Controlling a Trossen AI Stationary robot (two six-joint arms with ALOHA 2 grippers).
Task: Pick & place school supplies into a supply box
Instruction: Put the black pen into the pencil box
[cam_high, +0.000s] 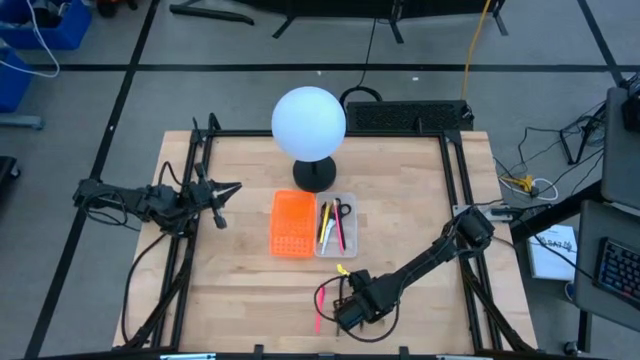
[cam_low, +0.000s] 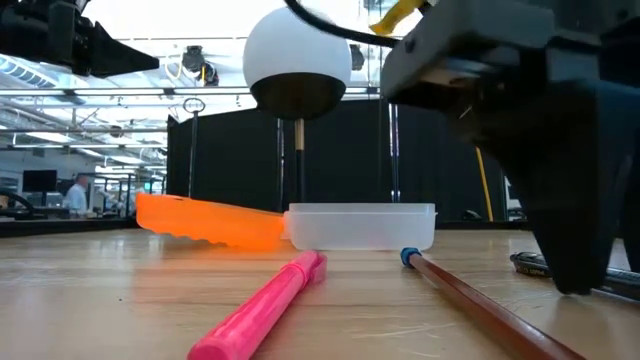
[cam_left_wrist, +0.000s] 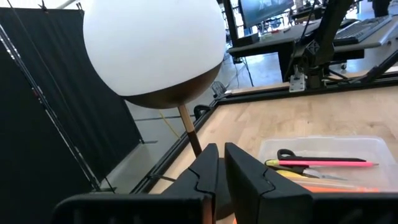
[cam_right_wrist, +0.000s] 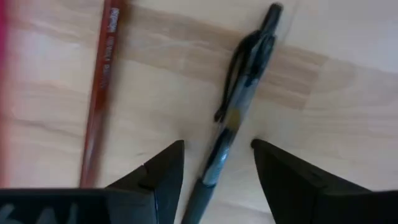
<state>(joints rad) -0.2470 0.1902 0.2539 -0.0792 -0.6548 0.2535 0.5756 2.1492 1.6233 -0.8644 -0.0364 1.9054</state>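
Observation:
The supply box lies mid-table: its clear tray (cam_high: 336, 226) holds black-handled scissors (cam_high: 343, 210) and pink and yellow pens (cam_high: 328, 228), and the orange perforated half (cam_high: 292, 223) joins it on the left. Near the table's near edge, my right gripper (cam_right_wrist: 217, 149) is open and points down, with one finger on each side of a dark pen (cam_right_wrist: 239, 112) that lies flat on the wood. A red-brown pencil (cam_right_wrist: 102, 81) and a pink marker (cam_low: 265, 305) lie beside the pen. My left gripper (cam_left_wrist: 221, 168) is shut and waits left of the box.
A white globe lamp (cam_high: 310, 123) stands on a dark base (cam_high: 314, 176) just behind the box. A short yellow thing (cam_high: 342, 270) is fixed on my right gripper. Bare wood (cam_high: 240, 290) stretches left of the loose pens. Black frame rails (cam_high: 455, 200) edge the table.

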